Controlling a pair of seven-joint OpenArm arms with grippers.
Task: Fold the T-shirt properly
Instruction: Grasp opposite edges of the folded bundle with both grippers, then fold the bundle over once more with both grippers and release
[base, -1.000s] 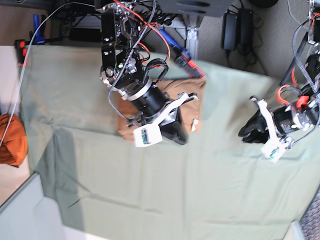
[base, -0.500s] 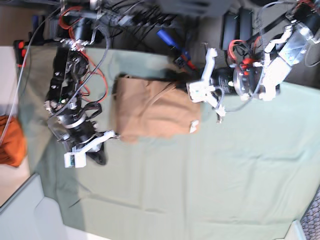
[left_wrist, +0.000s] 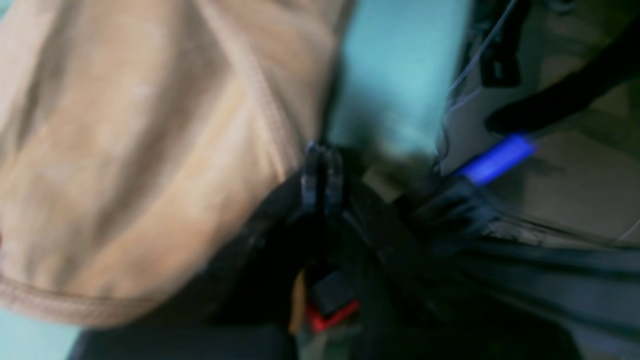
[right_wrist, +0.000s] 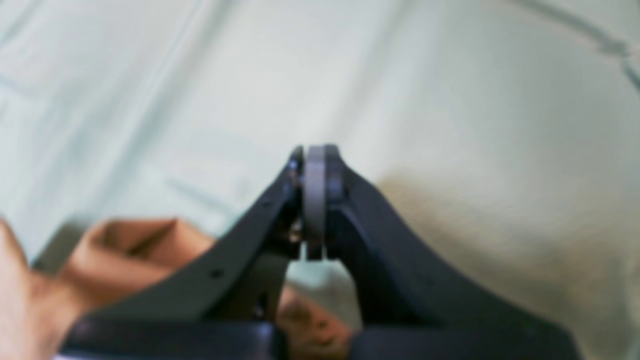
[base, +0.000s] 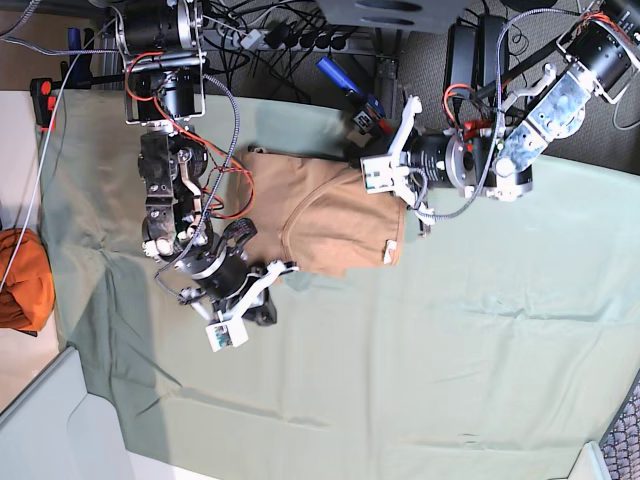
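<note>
- On the pale green sheet (base: 420, 370), near its upper middle in the base view, lies the T-shirt (base: 320, 220): soft tan cotton, folded to a rough rectangle with rumpled creases.
- A small white tag (base: 389, 255) shows at its lower right corner.
- The left wrist view shows a stitched hem (left_wrist: 70, 306) curving along the cloth's lower edge.
- The left gripper (left_wrist: 322, 167) has its dark jaws pressed together at the shirt's edge; blur hides whether any cloth is pinched.
- The right gripper (right_wrist: 315, 172), angular and black, is closed with pads touching, nothing between them, over bare wrinkled sheet just beside a tan fold.
- At the far left edge sits a brighter orange bundle (base: 22, 280).
</note>
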